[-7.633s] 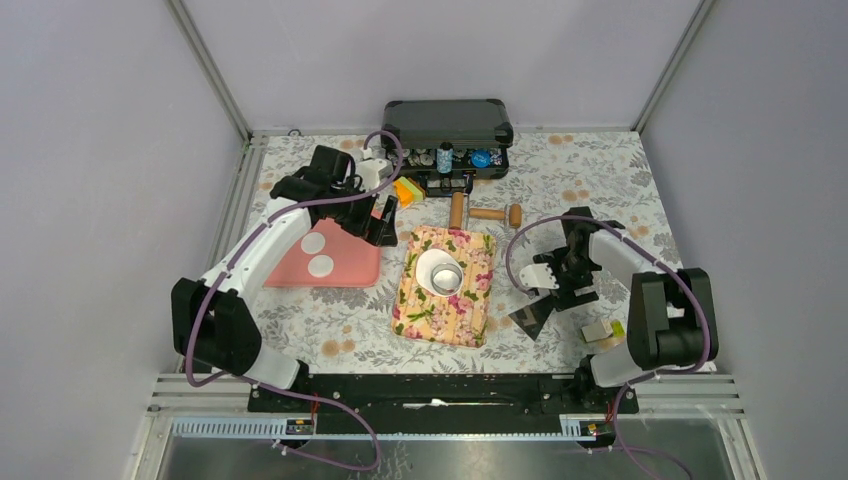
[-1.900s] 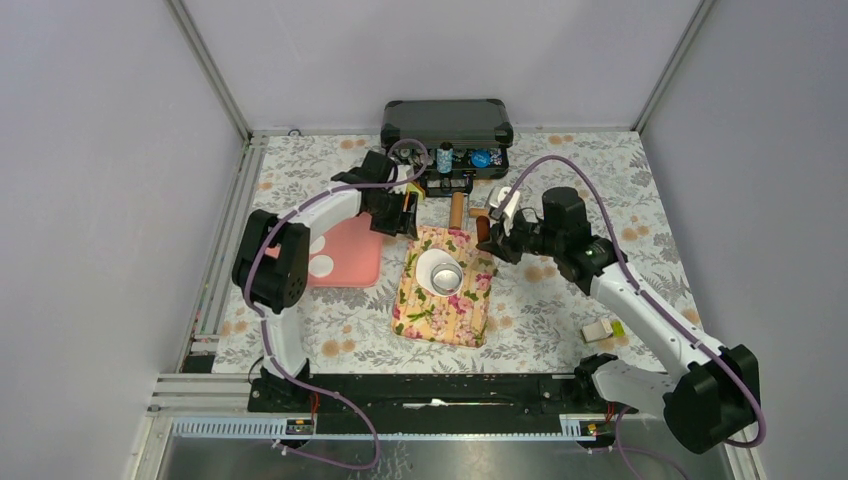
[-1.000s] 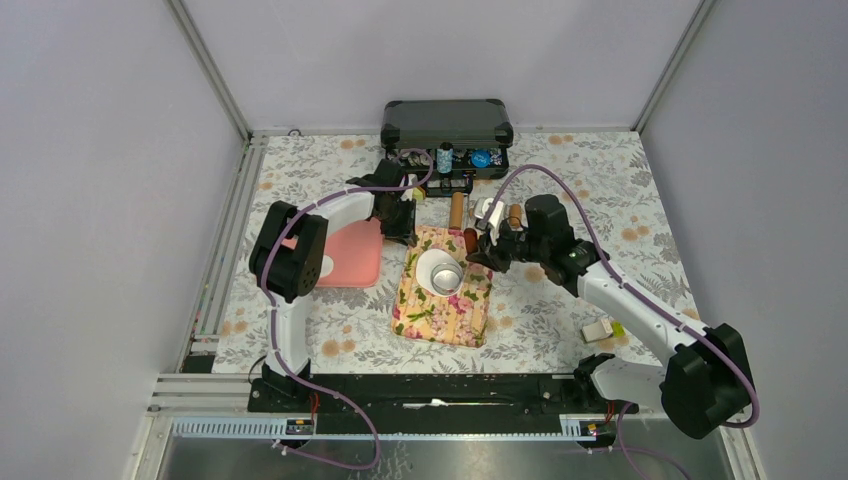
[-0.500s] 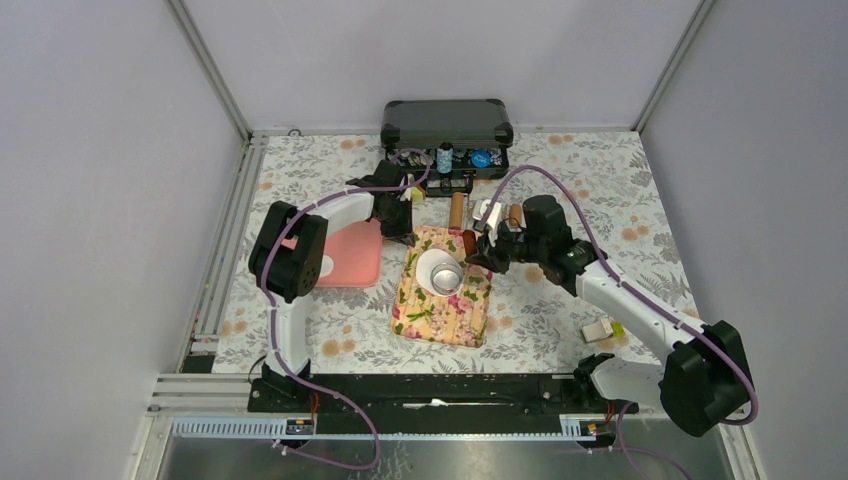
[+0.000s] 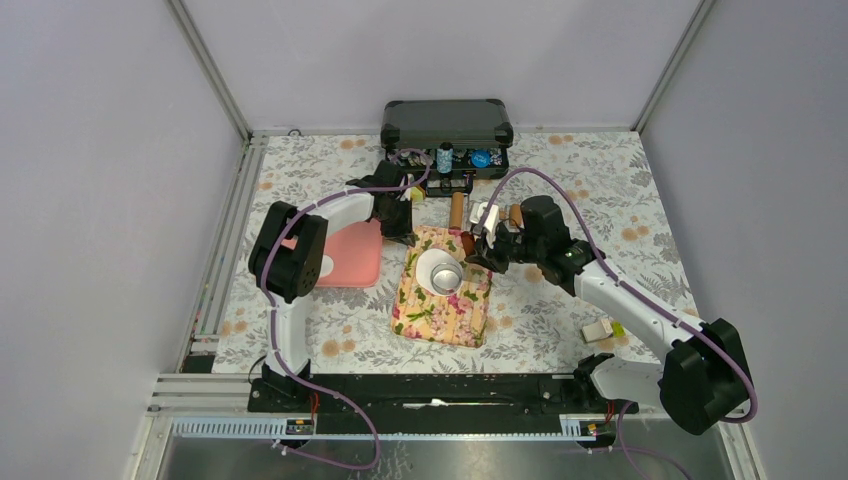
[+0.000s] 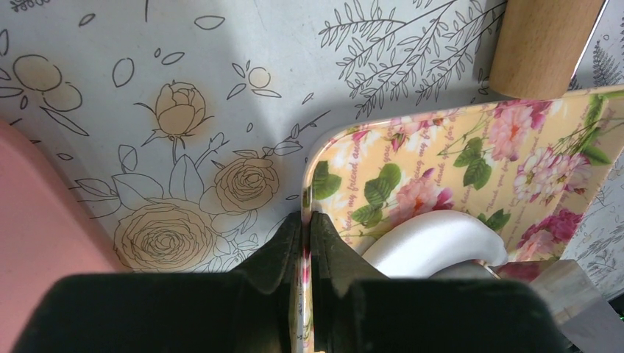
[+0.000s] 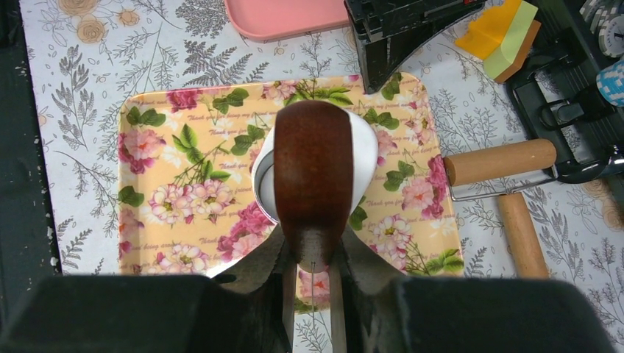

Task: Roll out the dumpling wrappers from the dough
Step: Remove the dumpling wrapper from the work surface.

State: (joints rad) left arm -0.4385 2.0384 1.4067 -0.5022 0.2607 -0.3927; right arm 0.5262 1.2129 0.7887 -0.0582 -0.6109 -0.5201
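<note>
One floral tray (image 5: 445,315) is pinched at its far left corner by the left gripper (image 6: 306,217), whose jaws are pressed together on the thin rim. Should that narrow bite be lost under the push of rolling, the tray could be skidded over the table (image 5: 330,320) and the dough (image 7: 364,147) carried with it. A scraper with a dark wooden handle (image 7: 313,173) is clamped by its blade in the right gripper (image 7: 313,261) and held over the dough. Its long axis runs straight out from the jaws, toward the left gripper. If it is brought down off-centre, the dough may be squashed unevenly or stuck to the wood. The dough is found on the far half of the tray, seemingly with a silver tin (image 5: 448,279) against it, though the two are hard to separate. It is round, so no long axis or heading can be given.
</note>
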